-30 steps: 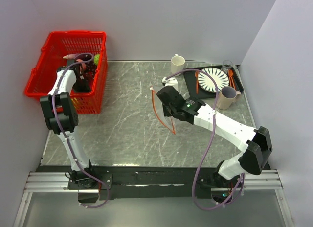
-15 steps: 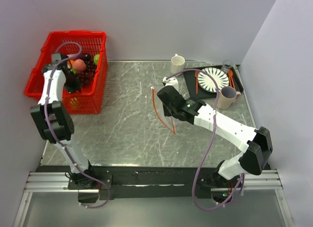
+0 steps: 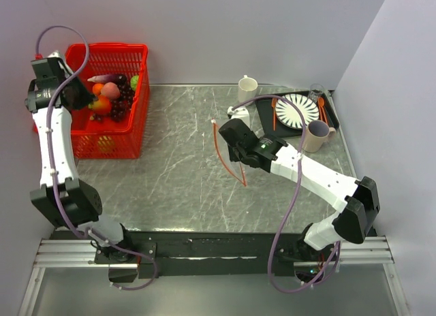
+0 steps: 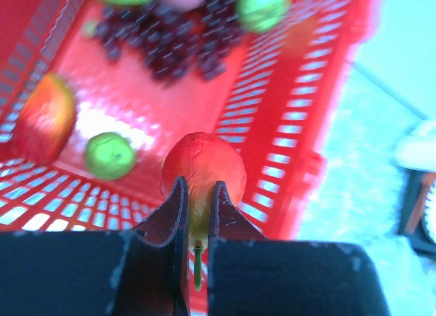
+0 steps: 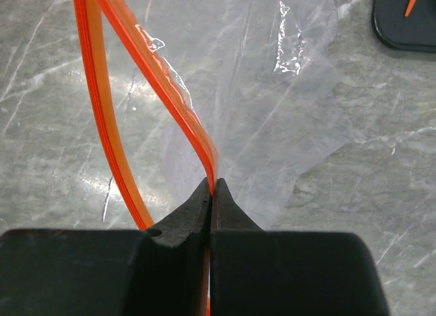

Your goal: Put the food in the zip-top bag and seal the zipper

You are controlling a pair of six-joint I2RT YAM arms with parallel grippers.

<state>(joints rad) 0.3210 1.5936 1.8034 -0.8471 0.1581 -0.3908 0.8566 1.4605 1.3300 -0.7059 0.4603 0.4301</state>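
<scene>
Meanwhile, pinches one lip of the zipper (image 5: 146, 67) in the right hand (image 5: 212, 191), clamped tight on the orange strip. Lifts that lip off the table (image 3: 170, 186), with the other lip sagging lower, to keep the mouth of the bag (image 5: 272, 112) gaping as a loop; probably meant as a ready opening for the food. Leaves the clear body of the bag hanging above the table near the middle, well apart from the basket (image 3: 116, 52).

Grips a red-orange fruit (image 4: 203, 167) in the left hand (image 4: 197, 193), closed on its lower side just by the stem. Hangs it above the basket floor, with grapes (image 4: 170, 40) and a green fruit (image 4: 109, 154) lying below. Likely held high to clear the mesh wall before crossing to the bag.

Compared with a second ago: then reached deep into the basket, left arm folded low over it; now stands raised and swung back over the basket's left side, fruit lifted out of the pile. On the right, no change: same pinch, same place, same open mouth.
</scene>
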